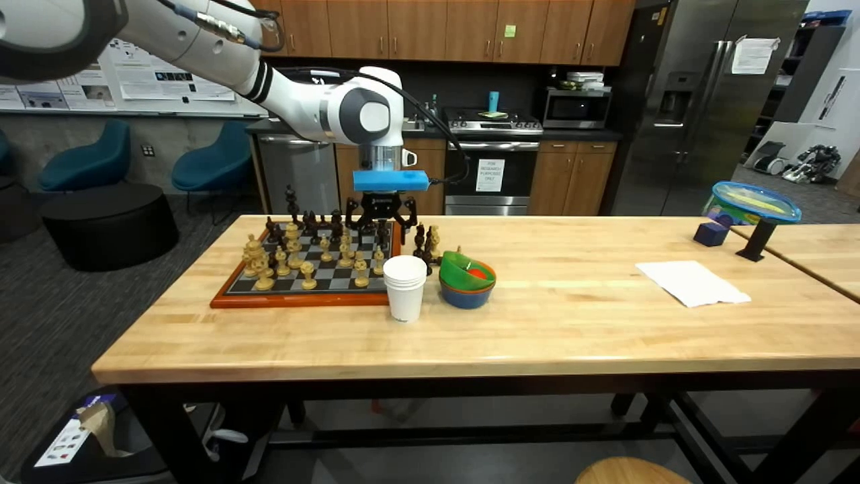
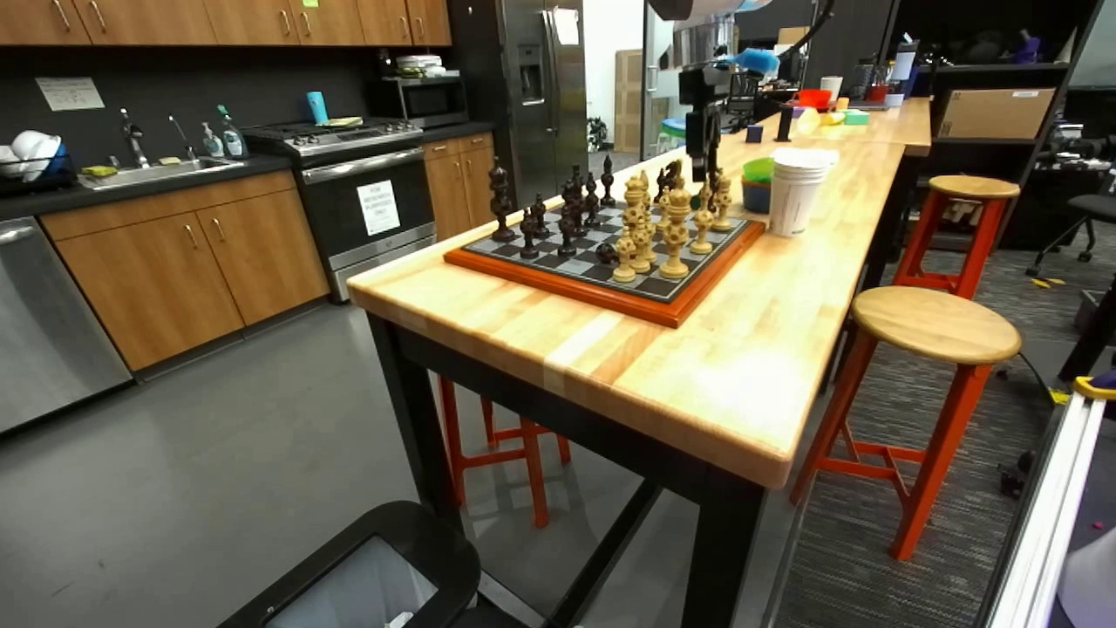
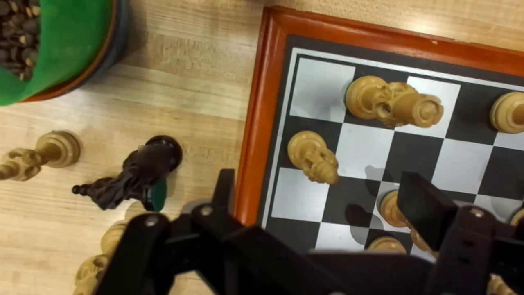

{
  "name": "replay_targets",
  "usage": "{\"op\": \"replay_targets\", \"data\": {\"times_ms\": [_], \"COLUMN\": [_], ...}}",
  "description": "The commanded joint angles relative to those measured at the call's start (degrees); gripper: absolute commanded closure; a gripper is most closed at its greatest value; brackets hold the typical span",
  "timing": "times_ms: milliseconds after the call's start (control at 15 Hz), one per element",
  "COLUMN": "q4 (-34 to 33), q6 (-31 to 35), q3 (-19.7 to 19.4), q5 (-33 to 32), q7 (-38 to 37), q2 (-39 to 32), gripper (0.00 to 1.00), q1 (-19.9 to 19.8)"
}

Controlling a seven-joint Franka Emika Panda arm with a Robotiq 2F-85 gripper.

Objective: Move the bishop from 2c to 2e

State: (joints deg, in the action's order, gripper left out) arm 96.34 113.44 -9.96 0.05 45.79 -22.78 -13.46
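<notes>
The chessboard has an orange rim (image 1: 306, 300) (image 2: 567, 287) (image 3: 258, 123) and carries cream and dark pieces. My gripper (image 1: 381, 232) (image 2: 702, 166) is open above the board's side near the bowls. In the wrist view the open fingers (image 3: 319, 182) hold nothing. A cream piece with a pointed top (image 3: 313, 157) stands on a dark edge square, just above and between the fingertips. A taller flat-topped cream piece (image 3: 393, 100) stands nearer the corner. The right finger partly hides another cream piece (image 3: 391, 209). I read no square labels and cannot tell which piece is the bishop.
Beside the board lie dark pieces (image 3: 135, 176) and a cream piece (image 3: 45, 157). Stacked green and blue bowls (image 1: 468, 286) (image 3: 75, 49) stand close by. White paper cups (image 1: 404, 292) (image 2: 795, 196) stand at the board's corner. A white sheet (image 1: 692, 282) lies farther off.
</notes>
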Motion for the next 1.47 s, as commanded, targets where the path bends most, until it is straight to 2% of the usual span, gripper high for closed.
{"op": "replay_targets", "data": {"times_ms": [0, 67, 200, 600, 733, 800, 1400], "q4": [-2.2, -2.2, -2.4, -2.4, -2.4, -2.6, -6.6], "q6": [-1.5, -1.5, -1.7, -2.4, -2.4, -2.4, -3.1], "q3": [1.4, 1.5, 1.6, 1.9, 2.1, 2.2, 4.4], "q5": [-0.8, -0.9, -0.9, -0.9, -0.9, -0.9, -1.3], "q7": [-0.4, -0.4, -0.5, -0.6, -0.7, -0.7, -1.4], "q2": [-1.5, -1.7, -2.1, -2.5, -2.5, -2.5, -3.9], "gripper": [0.25, 0.27, 0.39, 0.87, 0.99, 0.94, 0.94], "q1": [-1.5, -1.5, -1.6, -1.9, -1.7, -1.6, -0.4]}}
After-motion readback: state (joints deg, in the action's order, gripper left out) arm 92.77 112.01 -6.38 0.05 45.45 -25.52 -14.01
